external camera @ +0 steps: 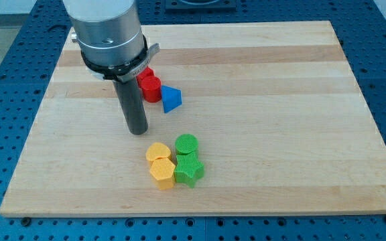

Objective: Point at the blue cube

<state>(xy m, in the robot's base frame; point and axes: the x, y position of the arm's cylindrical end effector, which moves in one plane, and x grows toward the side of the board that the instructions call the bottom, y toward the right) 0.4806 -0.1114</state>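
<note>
A blue block (pixel 171 99), wedge-like in outline, lies on the wooden board (pixel 267 100) left of centre. Touching its left side are two red blocks: a round one (pixel 152 88) and another (pixel 145 75) partly hidden behind the arm. My tip (pixel 138 131) rests on the board below and left of the blue block, a short gap apart from it. The rod rises to the grey arm body (pixel 107 30) at the view's top left.
Below the tip, toward the view's bottom, sits a tight cluster: a yellow heart-like block (pixel 157 152), a yellow hexagonal block (pixel 162 172), a green round block (pixel 187 143) and a green star-like block (pixel 189 169). Blue perforated table surrounds the board.
</note>
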